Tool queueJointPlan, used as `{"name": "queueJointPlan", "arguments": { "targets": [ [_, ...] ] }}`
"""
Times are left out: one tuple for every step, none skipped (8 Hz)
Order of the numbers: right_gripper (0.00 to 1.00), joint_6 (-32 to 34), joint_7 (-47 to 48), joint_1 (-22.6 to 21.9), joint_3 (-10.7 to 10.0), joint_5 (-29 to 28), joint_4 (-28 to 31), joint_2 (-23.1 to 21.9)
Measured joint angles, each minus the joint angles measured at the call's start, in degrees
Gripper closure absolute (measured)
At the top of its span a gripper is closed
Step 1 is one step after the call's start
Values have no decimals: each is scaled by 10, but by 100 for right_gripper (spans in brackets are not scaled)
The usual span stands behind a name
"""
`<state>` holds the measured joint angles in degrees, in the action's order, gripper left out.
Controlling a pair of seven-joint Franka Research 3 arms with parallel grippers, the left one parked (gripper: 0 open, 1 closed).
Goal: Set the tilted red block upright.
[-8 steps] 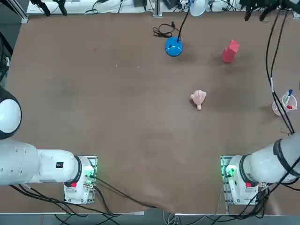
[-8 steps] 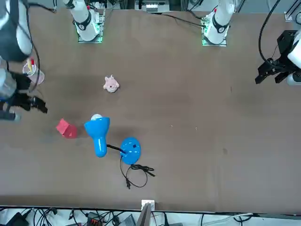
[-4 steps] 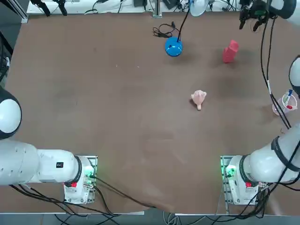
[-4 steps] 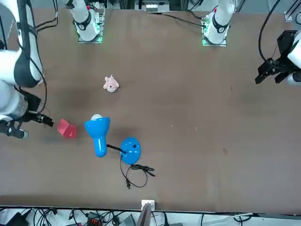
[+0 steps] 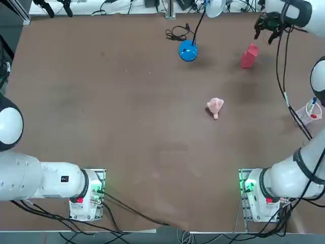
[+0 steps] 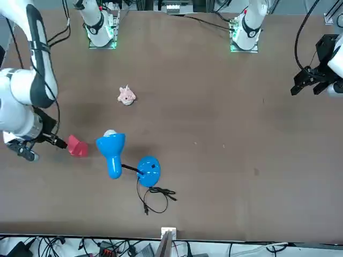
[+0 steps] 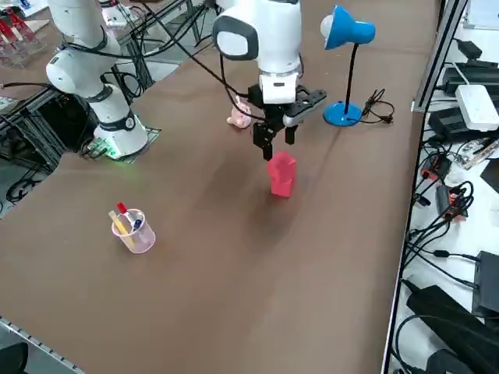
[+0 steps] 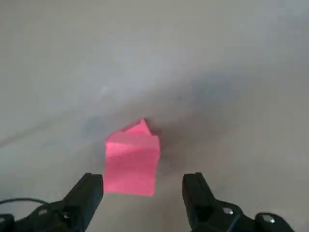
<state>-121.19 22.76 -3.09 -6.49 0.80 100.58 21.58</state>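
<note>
The red block (image 5: 249, 56) stands leaning on the brown table at the far right; it also shows in the front view (image 6: 77, 146) and the right side view (image 7: 281, 174). My right gripper (image 5: 264, 34) hangs just above and slightly beyond it, pointing down, close over the block's top in the right side view (image 7: 274, 146). It is open. In the wrist view the block (image 8: 132, 159) lies between and below the two spread fingers (image 8: 89, 191), which do not touch it. Nothing is held.
A blue desk lamp has its base (image 5: 188, 51) left of the block and its head (image 6: 111, 147) near it, with a coiled cable (image 5: 176, 34). A pale pink lumpy object (image 5: 215, 107) lies nearer the robot. A clear cup of pens (image 5: 311, 112) stands at the right edge.
My right gripper has come down over the red block. The block has not moved.
</note>
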Motion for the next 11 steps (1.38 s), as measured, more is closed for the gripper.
{"name": "queueJointPlan", "arguments": {
  "targets": [
    [0,-2,4,-3,1,-24,7,0],
    [0,-3,4,-3,0,-42,11,0],
    [0,-3,4,-2,-1,-47,13,0],
    [0,-4,5,-1,-1,-49,16,0],
    [0,-13,9,-1,-2,-51,21,0],
    [0,-26,22,0,-3,-51,26,0],
    [0,-36,36,0,-3,-51,30,0],
    [0,-46,46,0,-3,-51,35,-1],
    [0,-62,54,-1,-3,-51,43,-1],
    [0,-84,60,-1,-2,-51,57,0],
    [0,-102,62,-2,-2,-51,71,0]
  ]
}}
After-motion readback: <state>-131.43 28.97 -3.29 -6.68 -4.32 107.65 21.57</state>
